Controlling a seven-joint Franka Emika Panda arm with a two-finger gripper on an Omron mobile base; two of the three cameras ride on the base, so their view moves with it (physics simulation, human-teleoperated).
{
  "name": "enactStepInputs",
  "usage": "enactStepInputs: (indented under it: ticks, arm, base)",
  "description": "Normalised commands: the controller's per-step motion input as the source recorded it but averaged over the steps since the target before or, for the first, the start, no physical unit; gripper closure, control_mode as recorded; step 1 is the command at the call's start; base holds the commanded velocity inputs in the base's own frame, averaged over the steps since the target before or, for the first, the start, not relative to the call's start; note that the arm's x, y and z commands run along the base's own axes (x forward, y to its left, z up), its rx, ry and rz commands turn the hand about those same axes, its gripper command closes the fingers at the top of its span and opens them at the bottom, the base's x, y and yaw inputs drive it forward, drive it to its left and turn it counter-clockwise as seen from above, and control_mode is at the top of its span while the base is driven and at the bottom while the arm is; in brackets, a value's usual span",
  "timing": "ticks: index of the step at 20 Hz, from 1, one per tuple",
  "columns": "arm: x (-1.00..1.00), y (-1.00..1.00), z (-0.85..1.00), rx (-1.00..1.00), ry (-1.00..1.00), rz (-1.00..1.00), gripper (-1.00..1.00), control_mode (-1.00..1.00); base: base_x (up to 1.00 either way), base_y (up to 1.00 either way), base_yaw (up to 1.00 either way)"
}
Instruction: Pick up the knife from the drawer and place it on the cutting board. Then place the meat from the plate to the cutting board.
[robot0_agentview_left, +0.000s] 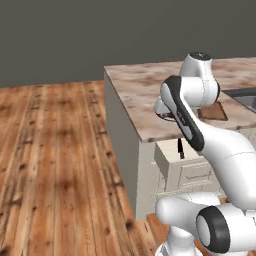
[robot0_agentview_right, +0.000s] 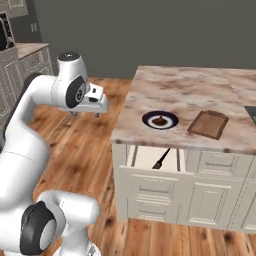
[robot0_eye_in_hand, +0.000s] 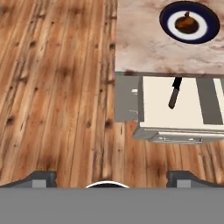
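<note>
The knife (robot0_eye_in_hand: 174, 95) lies inside the open drawer (robot0_eye_in_hand: 175, 107), roughly midway along its width, grey blade toward the drawer's front edge and the thin black handle running back toward the counter's lip. In the right base view the knife (robot0_agentview_right: 161, 160) lies at a slant on the pale drawer floor, blade toward the front. The drawer (robot0_agentview_right: 155, 160) is pulled out from the cream cabinet just below the front edge of the marble counter (robot0_agentview_right: 190, 85).

On that counter, near its front edge, stands the plate (robot0_agentview_right: 160, 120) with its navy rim, and the meat (robot0_agentview_right: 159, 120) sits on its white centre. The cutting board (robot0_agentview_right: 208, 124) lies beside the plate, a little apart from it, nearer the counter's right-hand end, and bare.

The gripper (robot0_agentview_right: 86, 114) hangs over the wooden floor (robot0_agentview_right: 95, 145), well to the left of the counter's corner and above the level of the drawer. Its jaws stand wide apart and it has hold of nothing; in the hand view the two dark fingertips (robot0_eye_in_hand: 41, 179) sit far apart at the bottom, with floorboards between them.

No brand, label or writing can be read on any of these things.
</note>
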Motion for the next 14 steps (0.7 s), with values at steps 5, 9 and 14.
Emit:
enactStepInputs:
  ticks: [5,9,14]
  arm:
    - [0.00,0.00,0.00,0.00,0.00,0.00,-1.00,1.00]
    - [0.00,0.00,0.00,0.00,0.00,0.00,-1.00,1.00]
    - [0.00,0.00,0.00,0.00,0.00,0.00,-1.00,1.00]
  base:
    - [0.00,-0.93,0.07]
    - [0.06,-0.90,0.10]
    - [0.14,-0.72,0.20]
